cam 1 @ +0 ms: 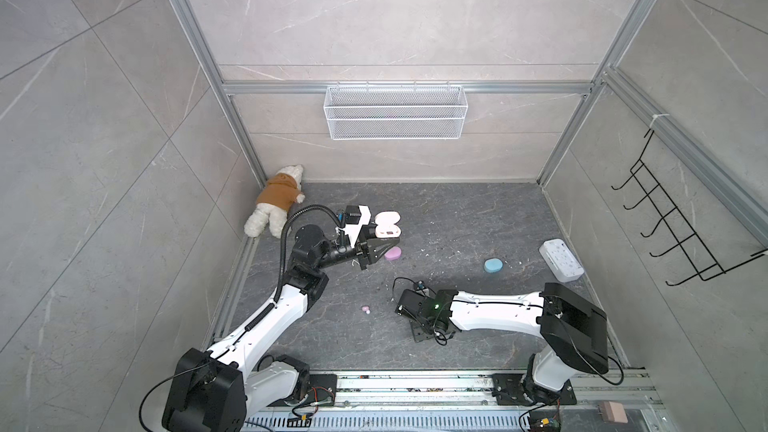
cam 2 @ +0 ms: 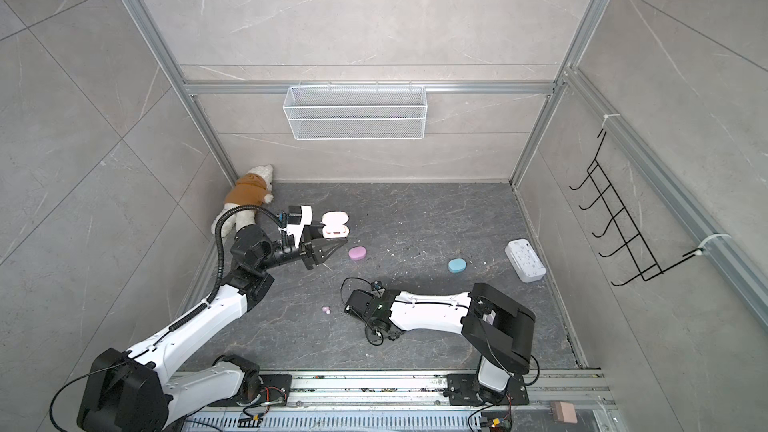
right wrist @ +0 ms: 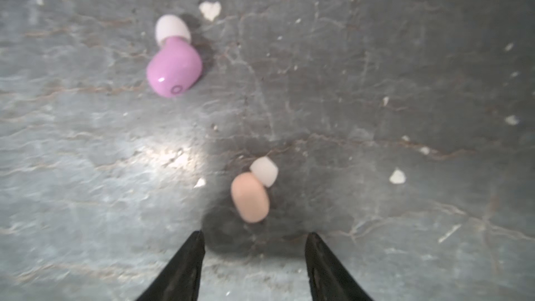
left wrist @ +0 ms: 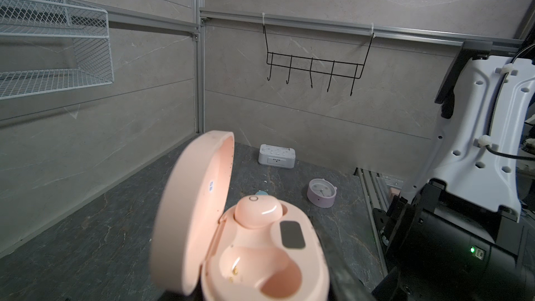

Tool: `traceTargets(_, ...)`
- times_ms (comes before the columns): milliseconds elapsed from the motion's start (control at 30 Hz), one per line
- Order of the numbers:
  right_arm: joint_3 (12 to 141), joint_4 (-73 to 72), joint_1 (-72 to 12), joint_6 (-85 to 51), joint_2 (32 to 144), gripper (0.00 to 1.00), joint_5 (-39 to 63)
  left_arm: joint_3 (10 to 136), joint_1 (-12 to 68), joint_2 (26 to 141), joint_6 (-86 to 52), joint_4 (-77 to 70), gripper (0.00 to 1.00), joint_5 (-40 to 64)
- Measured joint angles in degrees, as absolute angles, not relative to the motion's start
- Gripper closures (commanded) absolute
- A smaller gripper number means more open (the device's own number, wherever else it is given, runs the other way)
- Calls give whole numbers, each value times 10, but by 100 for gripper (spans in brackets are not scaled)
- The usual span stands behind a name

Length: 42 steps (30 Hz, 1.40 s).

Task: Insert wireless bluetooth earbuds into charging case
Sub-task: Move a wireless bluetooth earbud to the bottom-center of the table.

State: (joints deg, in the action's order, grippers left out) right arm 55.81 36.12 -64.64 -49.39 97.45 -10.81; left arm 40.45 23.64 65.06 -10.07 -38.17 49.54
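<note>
Dark grey veined stone tabletop, strewn with white crumbs, seen from the right wrist. Right tool: jaws apart, tips low over the surface, nothing between them. Just ahead of the tips, lying free on the tabletop, is the small peach plastic earbud. It is bean-shaped and smooth, with a white silicone tip, and shows slightly blurred. Farther ahead and well apart from it lies the glossy lilac plastic earbud, also white-tipped, with a ring mark on its face.

Step in hand, as judged: the approach to pick up the peach bud. The next move calls for advancing until the bud lies between the jaws, then closing gently across its rounded body, which could slip out sideways.

Beyond, the left tool is clamped on the open peach oval charging case. One seated peach bud fills a socket. The neighbouring empty socket awaits this one.
</note>
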Motion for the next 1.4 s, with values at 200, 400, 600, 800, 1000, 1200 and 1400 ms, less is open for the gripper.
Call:
traceTargets(200,563,362,-608,-471,980,43,-127,404,236,651,-101,-382,77,495)
traceTargets(400,563,365,-577,-441,980,43,-136,404,236,651,-101,-382,78,495)
traceTargets(600,563,377,-537,-410,974,43,-144,404,236,653,-101,-382,77,496)
traceTargets(800,563,402,-501,-378,952,43,-160,404,236,657,-101,-382,78,496)
traceTargets(1000,561,434,-480,-357,920,43,-175,404,236,657,-101,-382,77,496)
traceTargets(1200,550,426,-474,-353,882,42,-144,404,236,657,-101,-382,77,496)
traceTargets(1400,487,372,-471,-389,853,40,-53,404,236,657,-101,-382,77,496)
